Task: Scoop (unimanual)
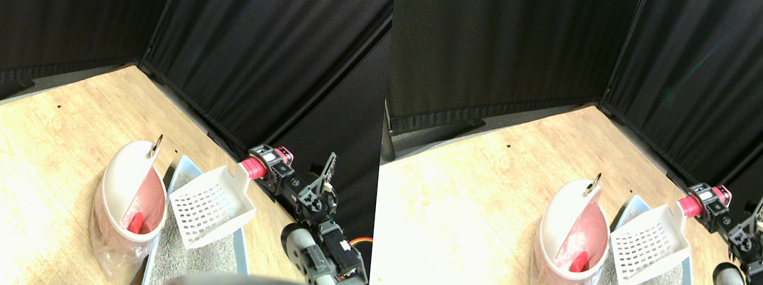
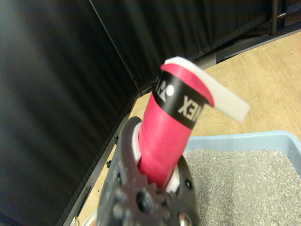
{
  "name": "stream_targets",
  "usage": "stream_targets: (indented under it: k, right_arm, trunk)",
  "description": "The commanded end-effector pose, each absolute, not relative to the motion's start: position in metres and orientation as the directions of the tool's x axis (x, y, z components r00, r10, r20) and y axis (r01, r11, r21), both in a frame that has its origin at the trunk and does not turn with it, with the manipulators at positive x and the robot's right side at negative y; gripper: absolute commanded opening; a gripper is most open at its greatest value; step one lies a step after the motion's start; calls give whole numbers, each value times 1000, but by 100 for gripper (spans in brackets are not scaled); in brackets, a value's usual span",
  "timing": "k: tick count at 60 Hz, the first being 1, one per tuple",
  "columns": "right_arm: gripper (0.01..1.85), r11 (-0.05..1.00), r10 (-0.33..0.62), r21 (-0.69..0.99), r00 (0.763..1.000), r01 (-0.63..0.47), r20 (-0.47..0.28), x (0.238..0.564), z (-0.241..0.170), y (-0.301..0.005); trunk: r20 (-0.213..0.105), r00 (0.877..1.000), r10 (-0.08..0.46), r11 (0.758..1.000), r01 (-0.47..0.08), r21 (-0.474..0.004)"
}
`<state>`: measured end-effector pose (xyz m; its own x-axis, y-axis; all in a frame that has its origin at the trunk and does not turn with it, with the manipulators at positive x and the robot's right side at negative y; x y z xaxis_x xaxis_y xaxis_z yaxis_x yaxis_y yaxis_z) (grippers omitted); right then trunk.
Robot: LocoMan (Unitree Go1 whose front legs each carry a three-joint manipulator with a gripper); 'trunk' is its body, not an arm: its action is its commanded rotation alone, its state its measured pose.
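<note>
In the stereo pair view, the right pincer [image 1: 261,165] is gripping the red-wrapped handle [image 1: 251,169] of the white slotted scoop [image 1: 210,205]. The scoop is hanging tilted just above the grey litter [image 1: 194,259] in the blue tray [image 1: 186,166], right beside the white bin [image 1: 127,186] with a red item [image 1: 136,222] inside. The scoop's long axis is running from the pincer toward the bin.

In the wrist view, the pincer [image 2: 155,183] is clamping the handle [image 2: 164,136], with the tray's litter [image 2: 240,188] lying just beyond.
</note>
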<state>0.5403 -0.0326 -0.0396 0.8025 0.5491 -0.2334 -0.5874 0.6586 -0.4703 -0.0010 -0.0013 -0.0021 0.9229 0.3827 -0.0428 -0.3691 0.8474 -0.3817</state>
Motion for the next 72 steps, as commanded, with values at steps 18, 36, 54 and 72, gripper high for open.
stream_targets:
  k: [18, 36, 54, 72]
  right_arm:
    - [6, 708, 545, -435, 822, -557, -165, 544, -40, -35]
    - [6, 882, 448, -166, 894, -441, 7, 554, -59, -88]
    - [6, 947, 320, -29, 942, -319, 100, 555, -69, -143]
    - [6, 979, 157, 116, 981, -170, 115, 543, -86, -193]
  trunk:
    - [-42, 927, 372, 853, -360, -379]
    - [-30, 949, 312, 895, -305, -325]
    - [-16, 979, 203, 952, -201, -233]
    - [-16, 993, 113, 980, -115, -162]
